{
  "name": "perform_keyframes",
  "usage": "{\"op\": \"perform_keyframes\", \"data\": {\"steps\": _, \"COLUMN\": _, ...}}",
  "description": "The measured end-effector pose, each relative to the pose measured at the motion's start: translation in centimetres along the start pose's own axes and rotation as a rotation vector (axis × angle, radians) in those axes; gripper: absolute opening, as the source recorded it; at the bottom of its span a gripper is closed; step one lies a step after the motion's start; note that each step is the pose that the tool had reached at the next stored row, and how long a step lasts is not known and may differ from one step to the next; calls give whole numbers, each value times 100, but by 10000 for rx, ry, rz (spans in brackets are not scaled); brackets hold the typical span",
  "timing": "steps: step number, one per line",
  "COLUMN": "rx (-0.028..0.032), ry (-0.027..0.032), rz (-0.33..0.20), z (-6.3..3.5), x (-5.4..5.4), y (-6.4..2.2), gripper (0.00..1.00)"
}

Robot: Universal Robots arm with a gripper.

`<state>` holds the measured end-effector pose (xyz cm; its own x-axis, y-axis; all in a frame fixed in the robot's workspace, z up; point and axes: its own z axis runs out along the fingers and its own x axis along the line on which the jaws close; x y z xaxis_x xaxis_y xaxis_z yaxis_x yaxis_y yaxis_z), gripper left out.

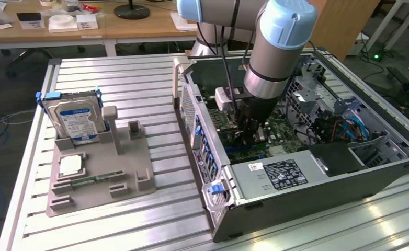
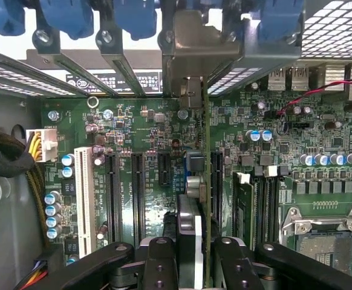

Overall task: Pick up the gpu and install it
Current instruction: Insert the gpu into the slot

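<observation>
My gripper (image 2: 194,269) is shut on the gpu (image 2: 188,232), which I see edge-on between the two black fingers (image 2: 159,260). Its thin green board edge (image 2: 207,181) runs up across the motherboard (image 2: 133,127) to its silver end bracket (image 2: 191,54), which stands at the case's rear slot wall. The card is upright, in line with the black expansion slots (image 2: 136,193); whether it sits in one I cannot tell. In the exterior view the arm reaches down into the open PC case (image 1: 225,209), and my gripper (image 1: 252,130) is low over the board.
Blue slot clips (image 2: 73,15) line the rear wall. A CPU socket (image 2: 324,241), a white slot (image 2: 82,199) and a black cable bundle (image 2: 6,157) flank the card. Outside the case, a grey holder (image 1: 100,172) carries the blue-labelled hard drive (image 1: 75,117) and a memory stick (image 1: 93,180).
</observation>
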<state>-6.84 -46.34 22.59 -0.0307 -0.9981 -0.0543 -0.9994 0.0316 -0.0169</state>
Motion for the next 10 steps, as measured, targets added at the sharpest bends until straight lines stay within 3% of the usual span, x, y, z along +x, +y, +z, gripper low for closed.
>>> {"op": "perform_keyframes", "data": {"steps": 10, "rx": 0, "ry": -2, "rz": 0, "z": 6, "x": 0, "y": 0, "gripper": 28}}
